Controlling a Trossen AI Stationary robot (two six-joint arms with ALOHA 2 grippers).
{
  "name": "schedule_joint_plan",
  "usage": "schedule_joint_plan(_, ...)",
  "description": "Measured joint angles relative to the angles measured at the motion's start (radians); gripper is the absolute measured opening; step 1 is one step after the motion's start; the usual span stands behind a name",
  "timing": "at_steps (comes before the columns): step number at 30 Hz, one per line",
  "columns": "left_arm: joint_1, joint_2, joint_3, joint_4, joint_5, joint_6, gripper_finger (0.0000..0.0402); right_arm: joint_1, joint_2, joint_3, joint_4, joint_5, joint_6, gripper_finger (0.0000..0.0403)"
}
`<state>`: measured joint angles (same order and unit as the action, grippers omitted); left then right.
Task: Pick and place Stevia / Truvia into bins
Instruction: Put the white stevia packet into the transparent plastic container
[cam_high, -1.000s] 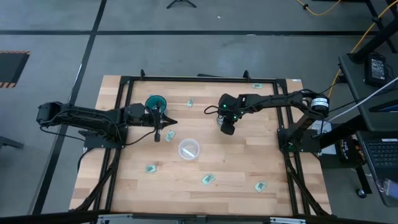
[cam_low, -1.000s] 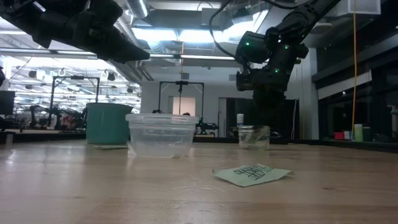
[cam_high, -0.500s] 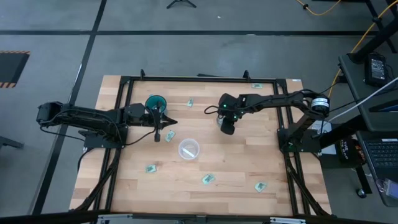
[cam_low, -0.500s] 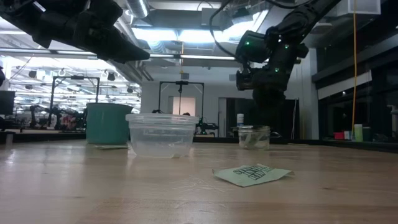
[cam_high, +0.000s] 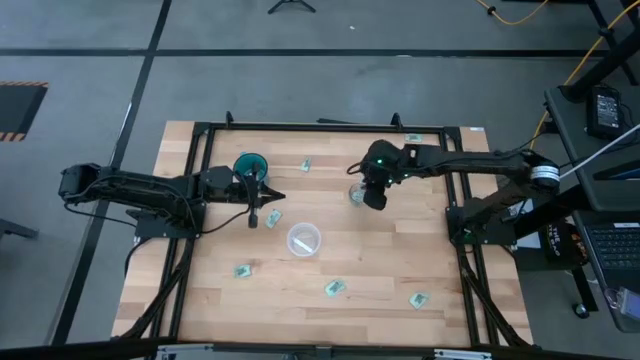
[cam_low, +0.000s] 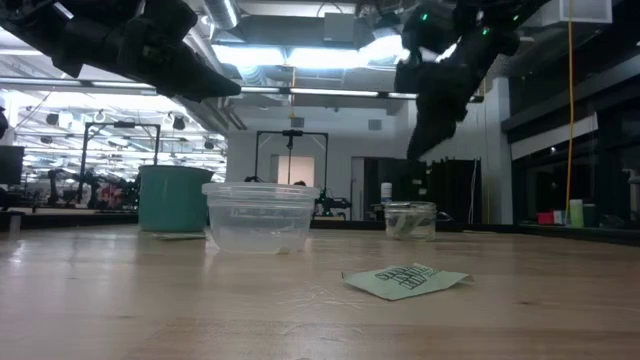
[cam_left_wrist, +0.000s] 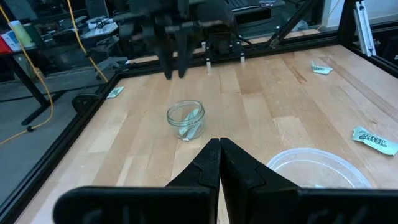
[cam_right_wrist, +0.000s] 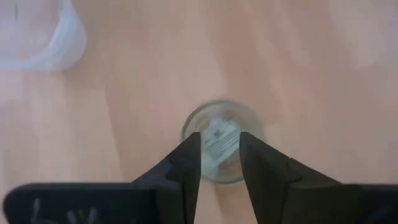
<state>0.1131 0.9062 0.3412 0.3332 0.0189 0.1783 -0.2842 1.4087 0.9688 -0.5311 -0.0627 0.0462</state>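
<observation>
A small clear glass holds a pale green packet. Just above it hangs my right gripper, open and empty; the glass shows through the gap between its fingers. In the low view my right gripper is well above the glass. My left gripper is shut and empty, between the teal cup and the wide translucent cup. In the left wrist view its fingers are pressed together. Loose packets lie about the table.
Other packets lie at the back, back right, front left and front right. One packet lies near the low camera. A black frame borders the wooden table.
My right gripper has opened and risen from the clear glass, leaving a packet inside it. The left arm has not moved.
</observation>
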Motion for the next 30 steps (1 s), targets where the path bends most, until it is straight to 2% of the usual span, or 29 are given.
schedule_joint_plan(4, 0.000, 0.000, 0.000, 0.000, 0.000, 0.000, 0.0004, 0.049, -0.068, 0.000, -0.002, 0.064, -0.020, 0.0080)
schedule_joint_plan(10, 0.000, 0.000, 0.000, -0.001, 0.000, 0.000, 0.0004, 0.128, -0.156, -0.037, 0.036, 0.119, -0.134, 0.0010)
schedule_joint_plan(16, 0.000, 0.000, 0.000, -0.001, 0.000, 0.000, 0.0004, 0.139, -0.243, -0.220, 0.288, 0.120, -0.147, 0.0016)
schedule_joint_plan(21, 0.000, 0.000, 0.000, -0.001, 0.000, 0.000, 0.0004, 0.139, -0.261, -0.377, 0.538, 0.113, -0.133, 0.0004)
schedule_joint_plan(30, 0.000, 0.000, 0.000, -0.001, -0.001, 0.008, 0.0006, 0.139, -0.257, -0.472, 0.790, 0.111, -0.109, 0.0009)
